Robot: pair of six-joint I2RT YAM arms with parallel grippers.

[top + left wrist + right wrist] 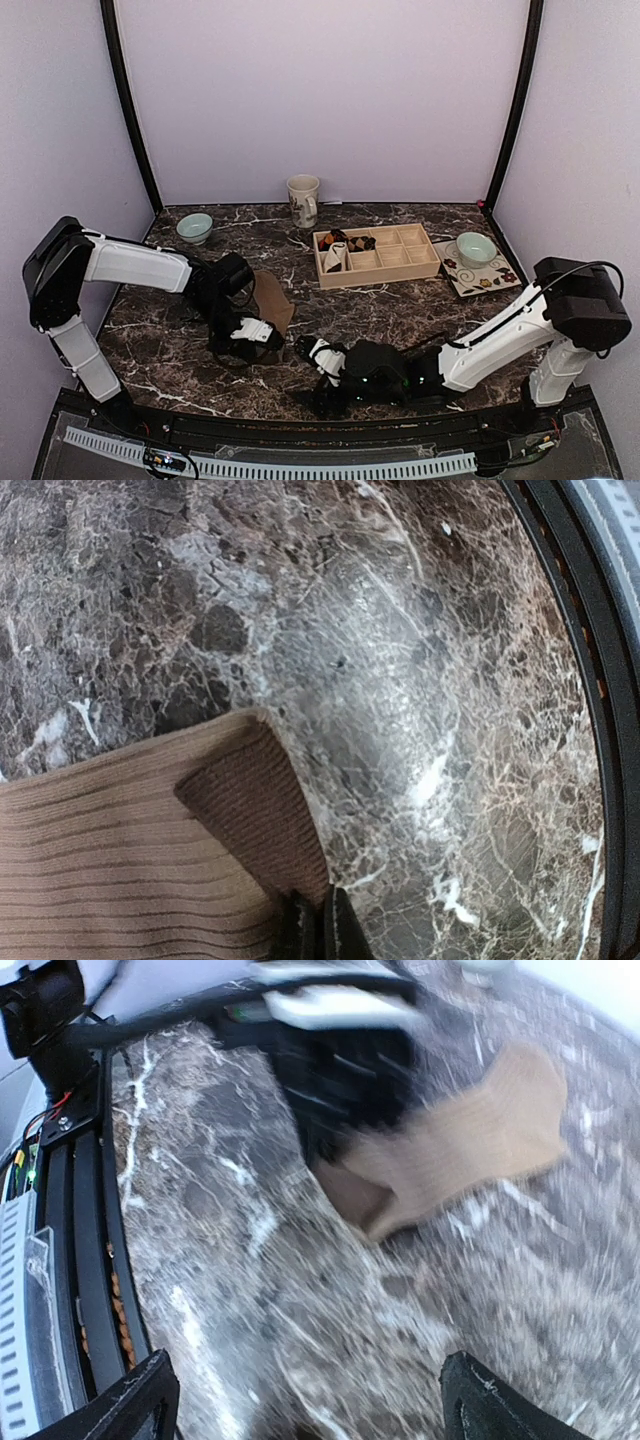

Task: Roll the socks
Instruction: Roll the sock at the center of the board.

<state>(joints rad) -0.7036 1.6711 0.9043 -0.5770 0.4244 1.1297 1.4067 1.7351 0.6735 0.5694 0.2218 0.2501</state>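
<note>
Top external view: the tan sock [272,298] lies flat on the marble worktop [400,310], its long axis running from the far side toward the arm bases, toe end away and open end nearest the robot. At that near end sit the left fingers [252,338]. In the left wrist view they are pressed together [320,930] at the rim of a darker, turned-over flap of the ribbed fabric [100,860], and they seem to pinch that edge, though the contact itself falls at the bottom of the picture. Just right of the sock's near end, apart from it, the right fingers [315,352] stand wide and hold nothing. The right wrist view shows them spread [305,1365] over bare worktop, with the sock [480,1130] ahead of them and stretching away.

Both arms are close, but the left is the one on the cloth. Rolling would probably run along the long axis, from the pinched near end toward the toe.

Far right of the sock, a wooden tray [430,268] holds a dark checked bundle, likely the argyle sock [360,242], too small to confirm.
</note>
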